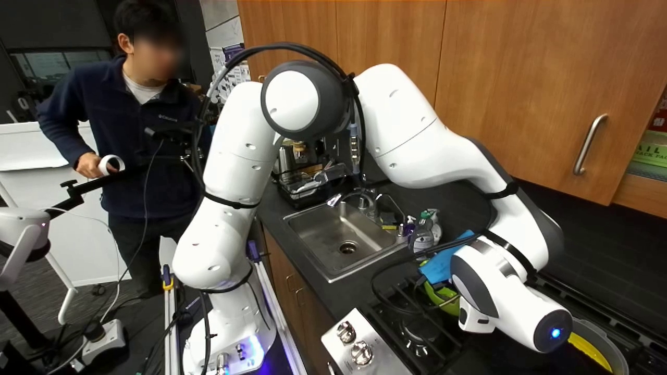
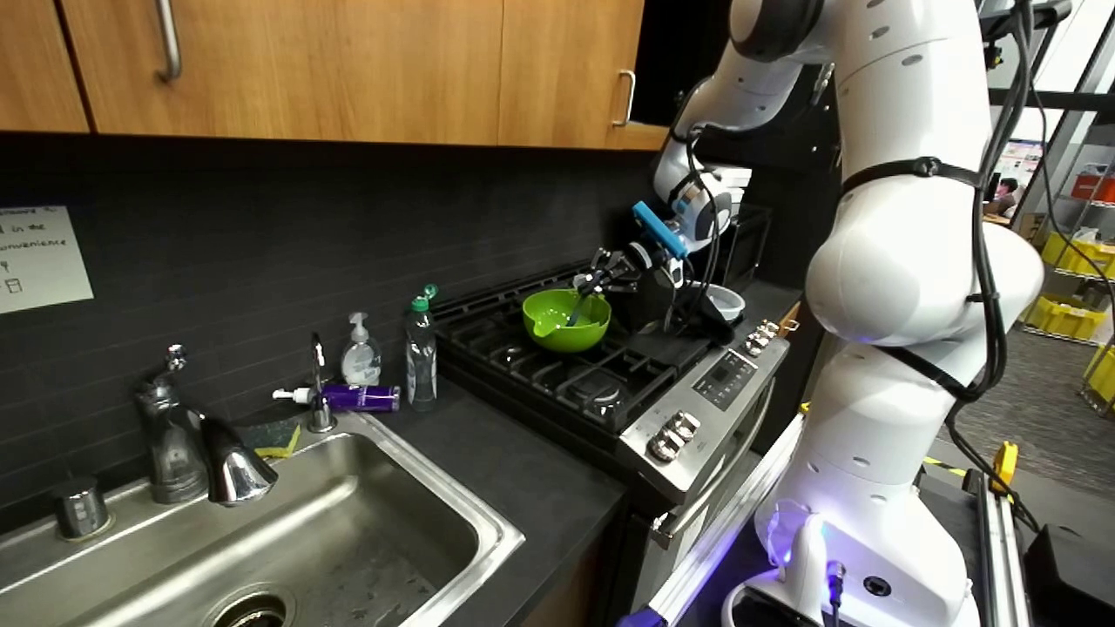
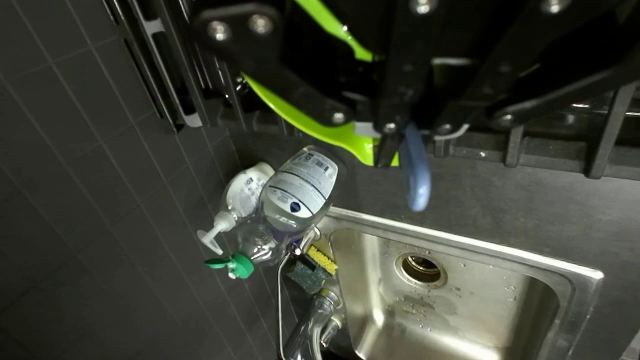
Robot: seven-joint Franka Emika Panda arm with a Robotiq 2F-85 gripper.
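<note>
My gripper (image 3: 407, 135) is shut on a blue-handled utensil (image 3: 417, 175), whose rounded handle end sticks out past the dark fingers in the wrist view. In an exterior view the same gripper (image 2: 601, 277) hangs over a bright green bowl (image 2: 557, 335) on the stove. The utensil's lower part (image 2: 575, 311) slants down inside that bowl; its tip is hard to make out. Part of the green bowl's rim (image 3: 310, 127) shows behind the fingers in the wrist view. The arm hides most of the gripper in an exterior view, where the green bowl (image 1: 440, 298) is partly covered.
The bowl rests on the black stove grates (image 2: 601, 383). A steel sink (image 2: 453, 496) lies beside the stove, with a green-capped bottle (image 2: 422, 353) and a pump bottle (image 2: 361, 353) between them. A grey bowl with something yellow (image 1: 599, 346) stands beyond. Wooden cabinets (image 2: 348, 70) hang above.
</note>
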